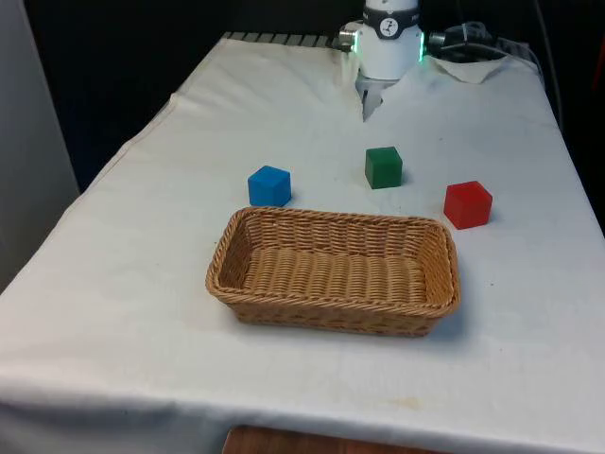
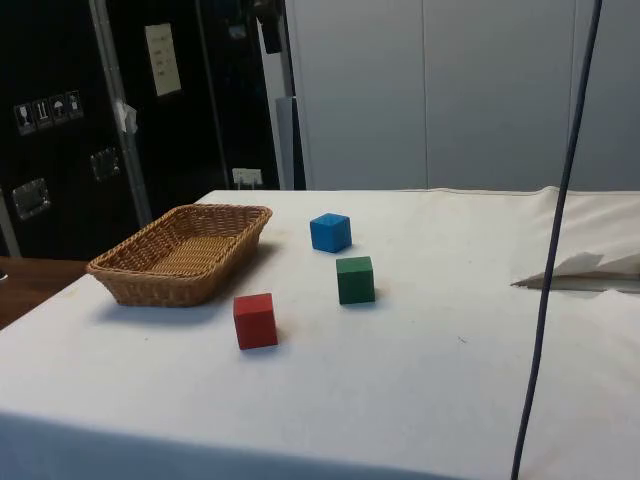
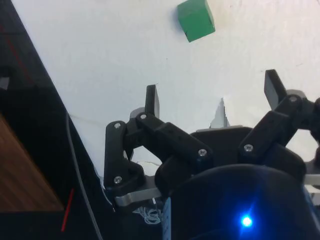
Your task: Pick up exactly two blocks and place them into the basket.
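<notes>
Beyond the basket sat the blue block, green block and red block (plain cubes), well ahead of the gripper, spread wide and empty.

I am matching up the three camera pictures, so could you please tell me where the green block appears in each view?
Front view: the green block sits beyond the basket, between the blue block and the red block.
Side view: the green block lies right of the basket, between the blue block and the red block.
Wrist view: the green block lies on the white cloth beyond the open tool.
Shared landmark: the green block itself.
</notes>
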